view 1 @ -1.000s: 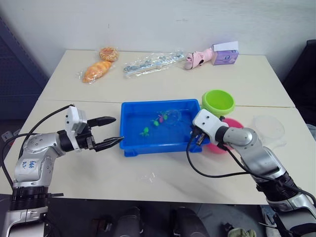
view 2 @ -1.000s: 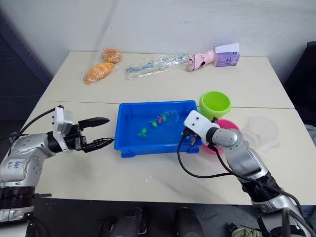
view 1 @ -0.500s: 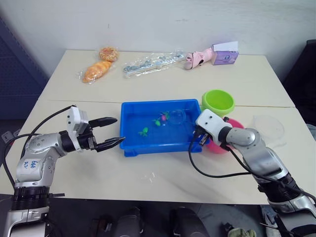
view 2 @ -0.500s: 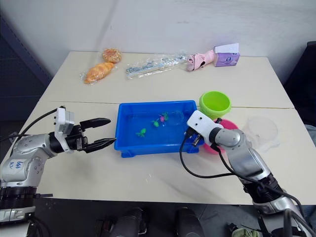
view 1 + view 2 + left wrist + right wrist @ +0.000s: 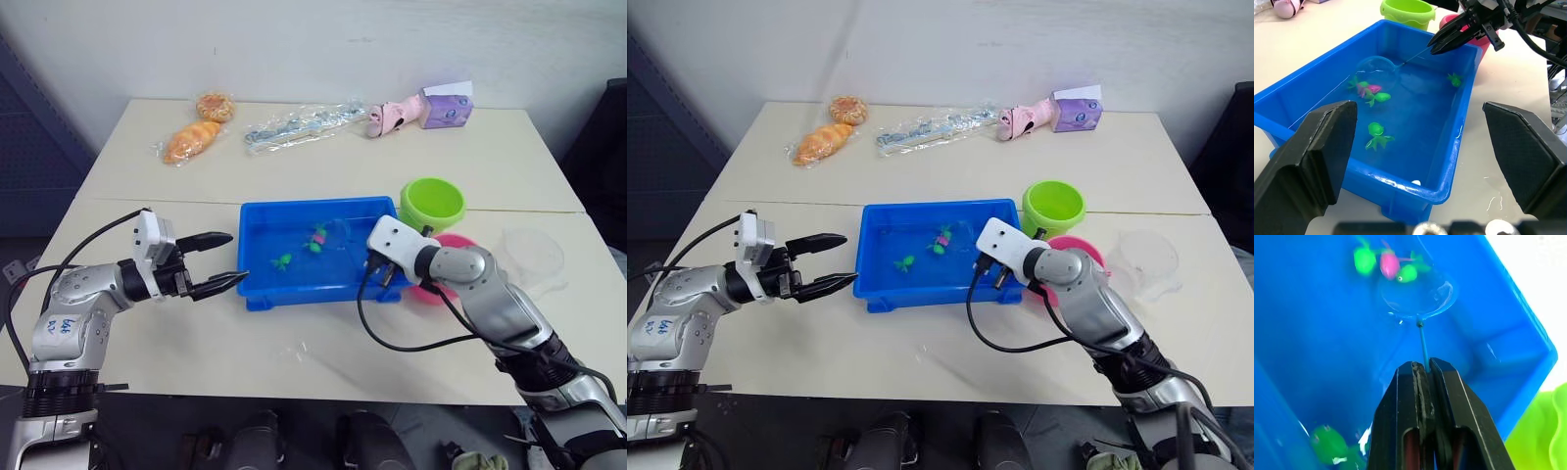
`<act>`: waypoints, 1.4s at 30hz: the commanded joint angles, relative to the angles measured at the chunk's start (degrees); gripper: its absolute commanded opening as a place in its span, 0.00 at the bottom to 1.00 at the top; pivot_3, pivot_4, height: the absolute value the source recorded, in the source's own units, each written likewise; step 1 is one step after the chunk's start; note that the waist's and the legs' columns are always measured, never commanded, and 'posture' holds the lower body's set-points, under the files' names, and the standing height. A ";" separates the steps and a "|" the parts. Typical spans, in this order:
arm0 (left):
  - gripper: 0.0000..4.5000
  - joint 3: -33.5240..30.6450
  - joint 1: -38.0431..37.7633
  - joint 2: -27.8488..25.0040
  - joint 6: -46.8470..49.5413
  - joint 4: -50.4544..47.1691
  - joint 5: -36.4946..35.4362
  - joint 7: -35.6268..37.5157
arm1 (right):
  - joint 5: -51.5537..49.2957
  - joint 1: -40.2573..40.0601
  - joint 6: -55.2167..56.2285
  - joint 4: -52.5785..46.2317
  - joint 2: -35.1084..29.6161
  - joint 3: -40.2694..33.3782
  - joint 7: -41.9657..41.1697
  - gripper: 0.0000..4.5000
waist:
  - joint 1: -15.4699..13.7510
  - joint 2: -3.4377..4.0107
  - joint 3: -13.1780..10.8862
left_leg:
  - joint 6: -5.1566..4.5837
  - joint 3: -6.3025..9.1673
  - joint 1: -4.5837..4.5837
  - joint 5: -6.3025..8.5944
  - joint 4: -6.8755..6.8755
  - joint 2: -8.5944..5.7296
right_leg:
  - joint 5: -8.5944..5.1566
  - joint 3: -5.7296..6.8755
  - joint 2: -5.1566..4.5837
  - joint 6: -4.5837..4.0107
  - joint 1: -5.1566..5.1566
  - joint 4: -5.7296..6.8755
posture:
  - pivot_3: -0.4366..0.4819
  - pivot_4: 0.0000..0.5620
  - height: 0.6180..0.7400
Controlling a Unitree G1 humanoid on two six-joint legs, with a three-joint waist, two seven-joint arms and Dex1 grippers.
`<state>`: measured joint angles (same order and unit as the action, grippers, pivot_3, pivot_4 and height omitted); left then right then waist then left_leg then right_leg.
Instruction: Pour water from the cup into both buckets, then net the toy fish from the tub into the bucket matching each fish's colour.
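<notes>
We're over the blue tub (image 5: 257, 284), which sits mid-surface with water and the toy fish in it. Our right gripper (image 5: 1423, 369) has its fingers pinched tight on the thin handle of the net (image 5: 1418, 296), reaching in over the tub's end nearest the buckets; the hoop is down in the water, just beside a cluster of one pink fish (image 5: 1388, 263) and two green ones. Another green fish (image 5: 1377, 132) floats apart from that cluster, nearer the tub's front wall, and one more (image 5: 1453, 78) sits by the wall on the bucket side. Our left gripper (image 5: 223, 261) hovers just outside the tub's opposite end, fingers spread wide, holding nothing. The lime green bucket (image 5: 432, 202) stands just beyond the tub's far corner, the pink bucket (image 5: 464, 245) beside it, partly behind our right arm. The clear cup (image 5: 532, 253) rests past the pink bucket.
</notes>
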<state>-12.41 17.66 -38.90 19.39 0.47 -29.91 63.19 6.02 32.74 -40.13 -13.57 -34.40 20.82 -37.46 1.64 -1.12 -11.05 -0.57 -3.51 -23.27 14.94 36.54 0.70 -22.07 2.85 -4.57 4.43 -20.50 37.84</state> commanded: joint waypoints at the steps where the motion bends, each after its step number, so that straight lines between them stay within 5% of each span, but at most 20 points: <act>1: 0.98 -0.47 0.14 -0.09 -0.13 -2.08 -1.27 -0.16 | 0.26 0.89 -0.46 -2.68 0.49 -0.61 -0.57 0.00 | -0.01 0.00 0.00 | 0.00 0.00 0.00 0.00 0.00 0.00 | 0.00 0.00 0.00 0.00 0.00 0.00 | 0.48 0.27 1.00; 27: 0.98 -0.37 0.57 0.01 -0.75 -1.20 -1.03 0.22 | -9.39 2.21 -7.33 -2.99 7.01 -9.09 -1.03 0.00 | 0.02 0.00 0.00 | 0.00 0.00 0.00 0.00 0.00 0.00 | 0.00 0.00 0.00 0.00 0.00 0.08 | 0.48 0.27 1.00; 42: 0.98 4.78 6.70 4.02 0.45 -2.26 -2.09 1.60 | -29.16 -9.58 -20.04 -28.36 -1.93 -29.63 -6.05 0.00 | -0.43 -0.03 0.02 | -0.06 0.07 -0.02 0.04 -0.02 -0.02 | 0.01 0.04 -0.01 0.00 0.10 -0.01 | 0.48 0.27 1.00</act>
<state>-8.26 23.17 -35.35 19.60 0.46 -30.28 64.32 -20.64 23.94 -59.33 -36.99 -35.45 -4.37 -43.39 1.22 -1.15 -11.04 -0.62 -3.44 -23.29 14.97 36.51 0.68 -22.06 2.89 -4.58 4.44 -20.40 37.83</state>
